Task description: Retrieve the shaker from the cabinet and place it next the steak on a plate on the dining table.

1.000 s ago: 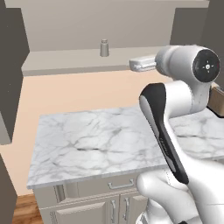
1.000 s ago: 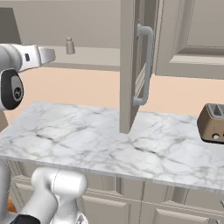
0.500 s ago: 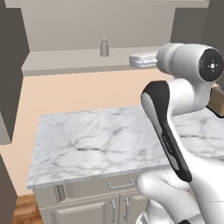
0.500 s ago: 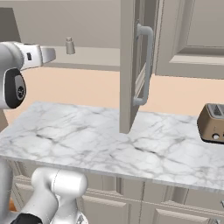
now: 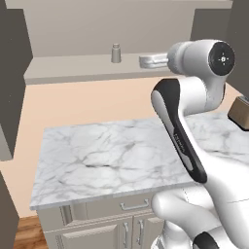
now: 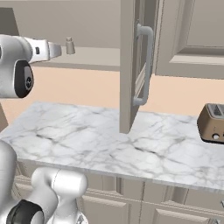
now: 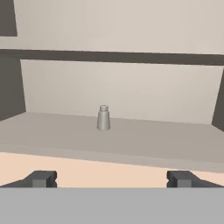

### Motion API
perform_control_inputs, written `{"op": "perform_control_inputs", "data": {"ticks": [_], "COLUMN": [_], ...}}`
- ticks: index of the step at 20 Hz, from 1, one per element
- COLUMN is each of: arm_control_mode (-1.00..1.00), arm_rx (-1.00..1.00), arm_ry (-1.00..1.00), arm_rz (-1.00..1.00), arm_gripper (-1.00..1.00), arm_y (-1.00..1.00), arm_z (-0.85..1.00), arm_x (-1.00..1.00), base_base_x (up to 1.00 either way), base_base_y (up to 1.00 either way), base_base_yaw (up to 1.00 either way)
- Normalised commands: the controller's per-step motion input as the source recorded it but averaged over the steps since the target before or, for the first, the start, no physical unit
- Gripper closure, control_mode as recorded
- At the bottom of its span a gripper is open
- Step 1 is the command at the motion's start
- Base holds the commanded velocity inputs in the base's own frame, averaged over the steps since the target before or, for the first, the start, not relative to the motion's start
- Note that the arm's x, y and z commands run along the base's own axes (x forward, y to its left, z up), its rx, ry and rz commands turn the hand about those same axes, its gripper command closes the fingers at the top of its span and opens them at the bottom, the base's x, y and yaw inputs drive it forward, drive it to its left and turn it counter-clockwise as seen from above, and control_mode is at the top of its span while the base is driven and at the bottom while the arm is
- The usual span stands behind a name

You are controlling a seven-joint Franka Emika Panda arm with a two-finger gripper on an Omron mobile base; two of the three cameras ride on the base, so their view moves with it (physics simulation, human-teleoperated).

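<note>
In the left base view, the cabinet's [image 5: 14, 73] dark side panel stands at the far left, its pale shelf running rightward toward the hand [image 5: 144, 61]. On that shelf the shaker [image 5: 115, 53] stands upright, a small grey cylinder with a narrower cap, just to the left of the hand's tip and apart from it. The hand reaches level toward, but short of, the front edge of the shelf, with the marble worktop [image 5: 116, 158] well below it and a toaster's [image 5: 240, 113] corner off to its right. In the right base view the hand [image 6: 56, 50] points from the left toward the shaker [image 6: 69, 45], which sits just past its tip (a small gap shows between them); farther right an open cabinet door [image 6: 131, 65] with a curved grey handle [image 6: 146, 65] hangs edge-on over the worktop [image 6: 109, 140], and the brown toaster [image 6: 211, 123] rests at the far right. In the hand view the two dark fingertips [image 7: 40, 178] stand wide apart at the bottom, the hand [image 7: 111, 179] open and empty, and the shaker [image 7: 103, 118] stands straight ahead between them, deeper on the shelf before the cabinet's [image 7: 122, 94] beige back wall.
</note>
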Motion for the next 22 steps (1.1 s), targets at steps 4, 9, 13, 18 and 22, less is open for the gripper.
{"op": "perform_control_inputs", "data": {"ticks": [4,9,13,18,22], "arm_control_mode": [-1.0,-1.0,-1.0,-1.0,-1.0], "arm_rx": [-0.01,0.0,0.0,0.0,0.0], "arm_ry": [0.0,0.0,0.0,0.01,0.0], "arm_rz": [0.0,0.0,0.0,0.0,0.0], "arm_gripper": [-1.0,-1.0,-1.0,-1.0,-1.0], "arm_y": [0.04,0.25,0.34,0.03,0.0], "arm_z": [0.0,0.0,-0.06,-0.03,-0.01], "arm_x": [0.45,0.32,0.27,0.39,0.41], "base_base_x": [0.0,0.0,0.0,0.0,0.0], "base_base_y": [0.0,0.0,0.0,0.0,0.0], "base_base_yaw": [0.0,0.0,0.0,0.0,0.0]}}
